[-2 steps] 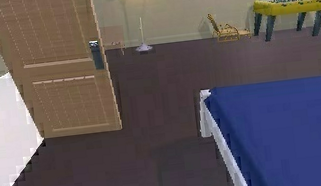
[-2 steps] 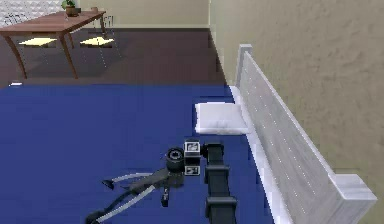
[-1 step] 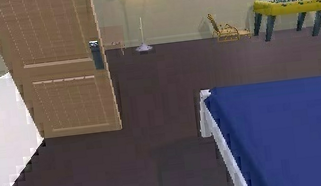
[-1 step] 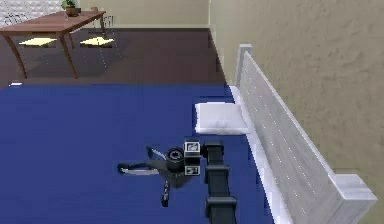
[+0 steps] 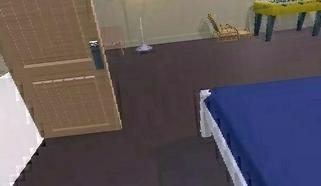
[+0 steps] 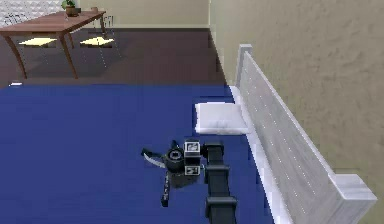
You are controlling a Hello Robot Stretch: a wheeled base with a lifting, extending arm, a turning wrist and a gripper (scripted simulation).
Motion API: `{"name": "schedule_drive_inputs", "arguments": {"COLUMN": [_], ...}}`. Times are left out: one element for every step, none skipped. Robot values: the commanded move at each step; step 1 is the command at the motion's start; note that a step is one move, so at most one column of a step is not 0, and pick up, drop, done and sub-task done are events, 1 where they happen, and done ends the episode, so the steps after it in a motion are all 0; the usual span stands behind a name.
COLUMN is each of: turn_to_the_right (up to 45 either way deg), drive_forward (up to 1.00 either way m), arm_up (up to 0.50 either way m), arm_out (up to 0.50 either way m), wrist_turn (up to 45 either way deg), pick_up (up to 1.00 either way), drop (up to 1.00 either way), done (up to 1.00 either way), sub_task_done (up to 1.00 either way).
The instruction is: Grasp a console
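Note:
My arm [image 6: 218,195] rises from the bottom edge of the arm side view, over a bed with a blue cover [image 6: 90,140]. Left of its two white marker squares [image 6: 192,148], the gripper [image 6: 156,176] spreads two thin fingers above the bare blue cover and holds nothing. A white pillow [image 6: 220,117] lies on the bed just beyond the gripper, against the white headboard [image 6: 280,130].
In the forward view, the blue bed's corner [image 5: 284,132] is at the lower right and a wooden door [image 5: 59,57] stands at the left. Farther off are a floor lamp [image 5: 140,18], a wicker chair [image 5: 227,28] and a yellow table [image 5: 290,11]. Beyond the bed stands a wooden table [image 6: 50,35] with chairs.

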Motion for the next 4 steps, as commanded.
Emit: {"name": "schedule_drive_inputs", "arguments": {"turn_to_the_right": [0.0, 0.0, 0.0, 0.0], "drive_forward": [0.0, 0.0, 0.0, 0.0], "arm_up": [-0.3, 0.0, 0.1, 0.0], "arm_out": [0.0, 0.0, 0.0, 0.0], "wrist_turn": [0.0, 0.0, 0.0, 0.0], "pick_up": [0.0, 1.0, 0.0, 0.0], "drop": [0.0, 0.0, 0.0, 0.0], "done": [0.0, 0.0, 0.0, 1.0], "sub_task_done": [0.0, 0.0, 0.0, 0.0]}}
